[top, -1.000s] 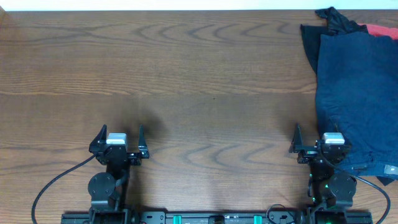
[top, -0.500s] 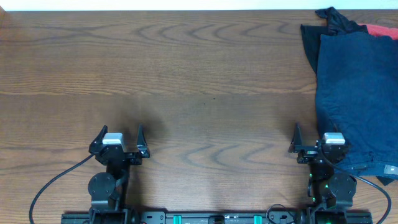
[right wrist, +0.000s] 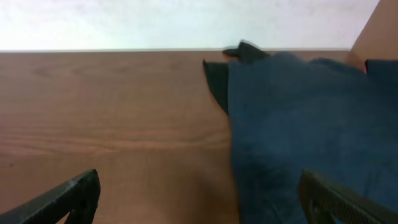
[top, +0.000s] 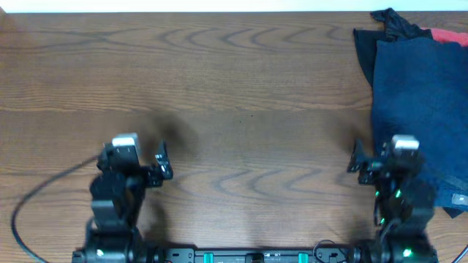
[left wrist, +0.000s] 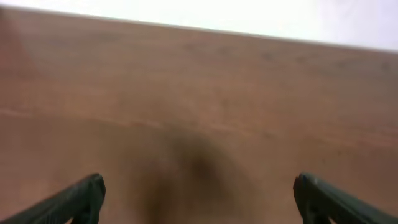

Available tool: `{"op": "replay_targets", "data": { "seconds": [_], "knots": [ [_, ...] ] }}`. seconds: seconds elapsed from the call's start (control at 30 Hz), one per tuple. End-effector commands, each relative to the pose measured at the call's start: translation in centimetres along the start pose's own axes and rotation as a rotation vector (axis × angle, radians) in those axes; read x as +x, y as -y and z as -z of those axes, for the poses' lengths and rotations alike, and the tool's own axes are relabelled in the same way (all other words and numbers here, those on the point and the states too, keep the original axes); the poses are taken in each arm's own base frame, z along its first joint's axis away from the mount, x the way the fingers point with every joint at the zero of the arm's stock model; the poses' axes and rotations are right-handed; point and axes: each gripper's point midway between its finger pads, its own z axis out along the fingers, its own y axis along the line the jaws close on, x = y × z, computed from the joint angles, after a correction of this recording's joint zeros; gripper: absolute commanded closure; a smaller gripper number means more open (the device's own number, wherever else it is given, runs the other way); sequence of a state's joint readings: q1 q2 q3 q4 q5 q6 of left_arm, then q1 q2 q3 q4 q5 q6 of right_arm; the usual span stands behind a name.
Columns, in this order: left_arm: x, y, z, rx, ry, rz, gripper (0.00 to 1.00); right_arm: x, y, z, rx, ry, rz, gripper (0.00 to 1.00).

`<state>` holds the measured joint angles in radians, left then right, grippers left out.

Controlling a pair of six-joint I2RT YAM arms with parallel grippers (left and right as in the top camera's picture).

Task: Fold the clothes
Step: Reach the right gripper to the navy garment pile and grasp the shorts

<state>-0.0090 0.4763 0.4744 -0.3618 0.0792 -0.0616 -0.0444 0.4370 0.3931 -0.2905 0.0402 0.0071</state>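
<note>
Wood tbl (top: 219,73), clothes (top: 417,102) far R, L gripper (left wrist: 199,196), R gripper (right wrist: 199,190) both spread

Brown wood-grain table (top: 234,88), white wall (right wrist: 155,25) beyond.

2 arms are showing matte black, rounded joint housings: the left arm (top: 115,201) and the right arm (top: 404,204). Each is wearing a pale grey-white block (top: 126,142) near its wrist. A thin black cable (top: 42,196) is looping out from the left arm. Small green lights (top: 395,194) are glowing on the right arm. The left end effector (left wrist: 199,186) and the right end effector (right wrist: 199,182) are presenting dark, wedge-shaped fingers (left wrist: 79,198) with angular tips.
</note>
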Motion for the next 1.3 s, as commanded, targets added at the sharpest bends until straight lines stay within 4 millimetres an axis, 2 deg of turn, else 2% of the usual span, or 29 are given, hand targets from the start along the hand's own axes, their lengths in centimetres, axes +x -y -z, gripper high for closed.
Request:
{"op": "replay_targets", "data": {
  "seconds": [0.0,0.1,0.23,0.33,0.43,0.5,0.63,0.73,0.83,1.0,1.17,1.27],
  "knots": [
    [-2.0,0.3,-0.2,-0.007,-0.102,0.020,0.02,-2.4,0.5,-1.4,0.028,-0.095,-0.014,0.01],
    [-2.4,0.4,-0.5,-0.028,-0.251,0.024,0.02,-3.4,0.6,-3.4,0.033,-0.241,-0.009,0.01],
    [-2.6,0.4,-1.0,-0.051,-0.421,0.030,0.02,-3.6,1.1,-6.7,0.050,-0.455,-0.002,0.01],
    [-2.0,0.3,-1.7,-0.061,-0.500,0.033,0.02,-3.6,0.7,-9.3,0.030,-0.526,-0.018,0.01],
    [-1.1,0.2,-2.5,-0.067,-0.543,0.034,0.02,-2.4,1.5,-12.0,0.074,-0.561,-0.008,0.01],
    [-0.9,0.1,-2.8,-0.069,-0.557,0.034,0.02,-0.8,3.1,-13.5,0.158,-0.595,-0.003,0.01],
    [-0.7,0.1,-3.1,-0.070,-0.563,0.034,0.02,3.5,5.7,-16.0,0.296,-0.694,0.007,0.10],
    [-1.0,0.1,-3.2,-0.068,-0.551,0.034,0.02,6.2,7.5,-17.2,0.405,-0.746,-0.001,0.13],
    [-1.2,0.1,-3.3,-0.067,-0.543,0.034,0.02,8.2,8.7,-17.9,0.493,-0.764,-0.028,0.21],
    [-1.2,0.1,-3.3,-0.067,-0.541,0.034,0.02,11.0,8.3,-19.7,0.470,-0.794,-0.066,0.24],
    [-1.2,0.1,-3.4,-0.067,-0.541,0.034,0.02,12.6,8.5,-20.1,0.485,-0.824,-0.056,0.42],
    [-1.3,0.2,-3.4,-0.066,-0.537,0.033,0.02,12.8,8.5,-20.1,0.487,-0.825,-0.061,0.64]
  ]
}}
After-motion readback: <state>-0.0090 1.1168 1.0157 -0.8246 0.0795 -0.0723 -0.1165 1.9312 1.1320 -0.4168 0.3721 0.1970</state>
